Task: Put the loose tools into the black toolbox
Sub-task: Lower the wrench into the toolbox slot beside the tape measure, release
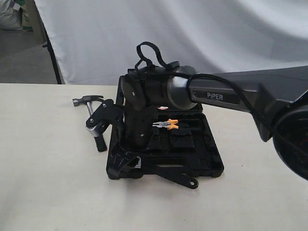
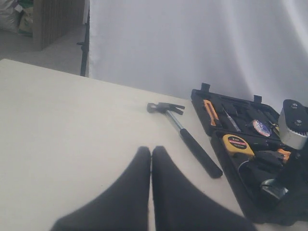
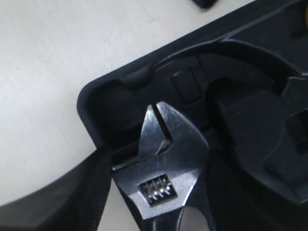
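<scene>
The claw hammer (image 1: 88, 102) (image 2: 188, 140) lies on the table just left of the open black toolbox (image 1: 208, 169) (image 2: 225, 162). My right gripper (image 1: 126, 160) (image 3: 160, 166) reaches across to the toolbox's (image 3: 96, 108) near left corner. It is shut on the wide silver head of the adjustable wrench (image 3: 166, 159), which points into a corner recess. The black tape roll (image 2: 261, 127) with a bluish label sits in the far half of the case. My left gripper (image 2: 151, 150) hovers shut and empty over bare table, short of the hammer's handle.
Orange-handled pliers (image 1: 169, 125) and a yellow tape measure (image 2: 237, 144) rest in toolbox recesses, with an orange knife (image 2: 208, 109) in the far half. The right arm (image 1: 226, 96) spans the case. A white backdrop (image 1: 192, 33) hangs behind the table.
</scene>
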Tool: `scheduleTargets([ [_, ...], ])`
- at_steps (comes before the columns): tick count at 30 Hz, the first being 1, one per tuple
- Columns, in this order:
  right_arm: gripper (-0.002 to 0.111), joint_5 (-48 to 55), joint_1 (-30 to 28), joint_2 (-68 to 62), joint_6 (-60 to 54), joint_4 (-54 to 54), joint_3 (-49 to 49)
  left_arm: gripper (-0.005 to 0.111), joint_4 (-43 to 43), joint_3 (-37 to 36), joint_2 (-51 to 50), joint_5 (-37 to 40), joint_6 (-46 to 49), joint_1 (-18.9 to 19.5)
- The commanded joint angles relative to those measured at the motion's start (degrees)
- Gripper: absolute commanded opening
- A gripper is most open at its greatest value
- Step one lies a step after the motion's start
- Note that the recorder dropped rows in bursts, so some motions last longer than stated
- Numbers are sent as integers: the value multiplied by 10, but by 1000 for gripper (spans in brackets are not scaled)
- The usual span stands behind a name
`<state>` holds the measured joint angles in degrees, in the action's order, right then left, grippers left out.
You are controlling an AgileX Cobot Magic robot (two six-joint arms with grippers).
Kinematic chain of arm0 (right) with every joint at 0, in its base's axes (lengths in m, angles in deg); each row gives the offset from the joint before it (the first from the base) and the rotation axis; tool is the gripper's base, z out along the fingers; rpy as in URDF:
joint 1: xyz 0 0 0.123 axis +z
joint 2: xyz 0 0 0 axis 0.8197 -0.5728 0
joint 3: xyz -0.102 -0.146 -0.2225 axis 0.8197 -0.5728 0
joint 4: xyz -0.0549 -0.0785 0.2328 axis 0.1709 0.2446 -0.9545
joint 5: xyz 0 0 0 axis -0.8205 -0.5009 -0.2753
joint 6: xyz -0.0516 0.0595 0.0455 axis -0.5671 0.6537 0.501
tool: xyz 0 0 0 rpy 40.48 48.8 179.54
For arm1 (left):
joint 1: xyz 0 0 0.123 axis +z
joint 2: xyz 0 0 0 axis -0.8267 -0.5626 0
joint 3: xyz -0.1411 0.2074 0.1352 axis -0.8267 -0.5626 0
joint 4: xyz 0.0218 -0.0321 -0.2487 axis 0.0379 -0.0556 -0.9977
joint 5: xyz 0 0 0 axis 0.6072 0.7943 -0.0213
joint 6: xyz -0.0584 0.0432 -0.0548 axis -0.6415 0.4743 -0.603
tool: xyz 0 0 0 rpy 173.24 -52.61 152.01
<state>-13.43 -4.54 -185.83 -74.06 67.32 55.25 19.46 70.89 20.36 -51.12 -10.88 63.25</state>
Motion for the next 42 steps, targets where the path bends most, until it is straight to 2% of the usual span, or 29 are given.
scheduleTargets([
  [1, 0, 24, -4, -2, -79, 15, 0, 1, 3, 2, 2, -4, -3, 15],
  [13, 0, 17, -3, -2, -90, 136, 0, 1, 3, 2, 2, -4, -3, 15],
  [23, 0, -55, -8, -2, -84, 203, 1, 1, 3, 2, 2, -4, -3, 15],
  [35, 0, -154, -38, -30, -84, 242, 1, 1, 3, 2, 2, -4, -3, 15],
  [42, 0, -150, -41, -37, -84, 227, 1, 1, 3, 2, 2, -4, -3, 15],
])
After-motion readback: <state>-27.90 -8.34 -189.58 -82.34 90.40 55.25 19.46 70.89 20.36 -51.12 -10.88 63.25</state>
